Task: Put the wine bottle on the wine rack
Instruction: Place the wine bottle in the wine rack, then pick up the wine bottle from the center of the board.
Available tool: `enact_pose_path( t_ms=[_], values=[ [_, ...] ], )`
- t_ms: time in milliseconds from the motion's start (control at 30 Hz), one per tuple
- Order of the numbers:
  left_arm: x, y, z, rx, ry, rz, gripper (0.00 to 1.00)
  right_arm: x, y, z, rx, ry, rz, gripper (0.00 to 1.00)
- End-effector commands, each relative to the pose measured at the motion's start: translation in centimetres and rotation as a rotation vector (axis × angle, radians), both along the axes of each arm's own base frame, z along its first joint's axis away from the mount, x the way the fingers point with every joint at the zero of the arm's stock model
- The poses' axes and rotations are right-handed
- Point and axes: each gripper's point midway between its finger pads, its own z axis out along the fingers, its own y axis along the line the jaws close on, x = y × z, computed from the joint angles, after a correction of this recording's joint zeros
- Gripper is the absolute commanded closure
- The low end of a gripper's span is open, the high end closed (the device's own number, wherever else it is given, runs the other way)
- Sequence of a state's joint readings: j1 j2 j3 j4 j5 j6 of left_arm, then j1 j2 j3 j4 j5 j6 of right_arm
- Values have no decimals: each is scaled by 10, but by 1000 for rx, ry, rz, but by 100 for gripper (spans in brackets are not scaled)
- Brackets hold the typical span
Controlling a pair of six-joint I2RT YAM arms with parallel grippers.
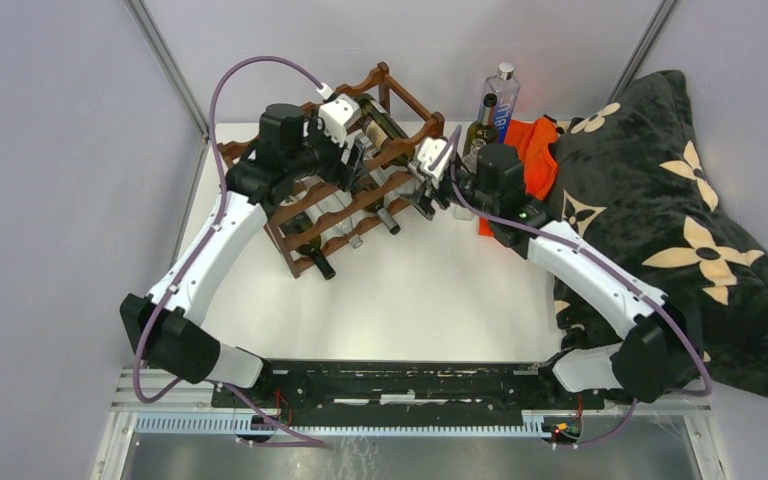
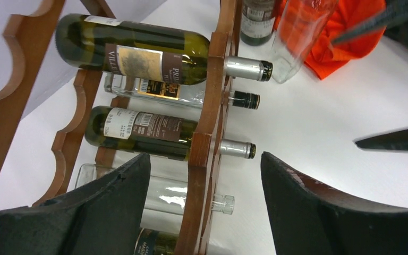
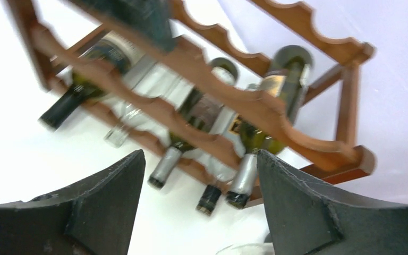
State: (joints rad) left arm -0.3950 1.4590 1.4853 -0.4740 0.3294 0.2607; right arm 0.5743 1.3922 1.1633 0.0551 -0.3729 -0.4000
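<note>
Lying on its side in the top tier of the wine rack [image 1: 410, 102], the wine bottle [image 1: 378, 125] rests across the scalloped rails, its silver-foiled neck poking out past the front rail. The rack stands at an angle near the far-left corner of the table [image 1: 440, 290], and further bottles, some dark and some clear, lie in the tiers below. The left gripper [image 1: 355, 150] hovers over the rack's top with its fingers spread wide and nothing between them. The right gripper [image 1: 428, 190] hangs just off the rack's right end, its fingers also wide apart and empty. By the far edge a green bottle [image 1: 480, 125] and a clear bottle [image 1: 502, 95] stand upright beside an orange cloth [image 1: 535, 150], and a black flowered blanket [image 1: 660, 200] covers the right edge
</note>
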Motion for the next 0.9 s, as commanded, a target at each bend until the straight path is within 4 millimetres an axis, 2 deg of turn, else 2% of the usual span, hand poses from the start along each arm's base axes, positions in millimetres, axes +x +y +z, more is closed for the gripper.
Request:
enact_pose_path(
  t_ms=[0,133,167,200,300,467,567,733,800,833,867],
  values=[
    [-15,7,57,-151,-112,74,17,-62,-3,-9,-62,-9,235,16],
    [-38,7,81,-271,-92,85,14,-94,-20,-18,-98,-61,303,13],
    [-45,5,86,-310,-77,75,5,-100,-24,-20,-105,-60,314,14],
    [-53,2,92,-354,-58,63,1,-103,-29,-24,-109,-45,316,14],
    [-77,-6,114,-506,-4,29,0,-115,-42,-34,-111,-36,353,13],
    [-97,-15,147,-740,114,62,0,-125,-64,-47,-83,-17,378,13],
    [-114,-39,165,-808,130,81,0,-130,-74,-55,-56,-5,402,13],
    [-156,-102,198,-830,137,111,0,-131,-85,-68,-45,15,403,12],
    [-168,-122,213,-847,145,112,0,-129,-88,-71,-44,19,396,12],
    [-175,-129,228,-872,141,106,0,-128,-90,-72,-45,23,390,12],
    [-182,-142,231,-872,150,96,0,-128,-91,-73,-47,24,389,12]
  ],
)
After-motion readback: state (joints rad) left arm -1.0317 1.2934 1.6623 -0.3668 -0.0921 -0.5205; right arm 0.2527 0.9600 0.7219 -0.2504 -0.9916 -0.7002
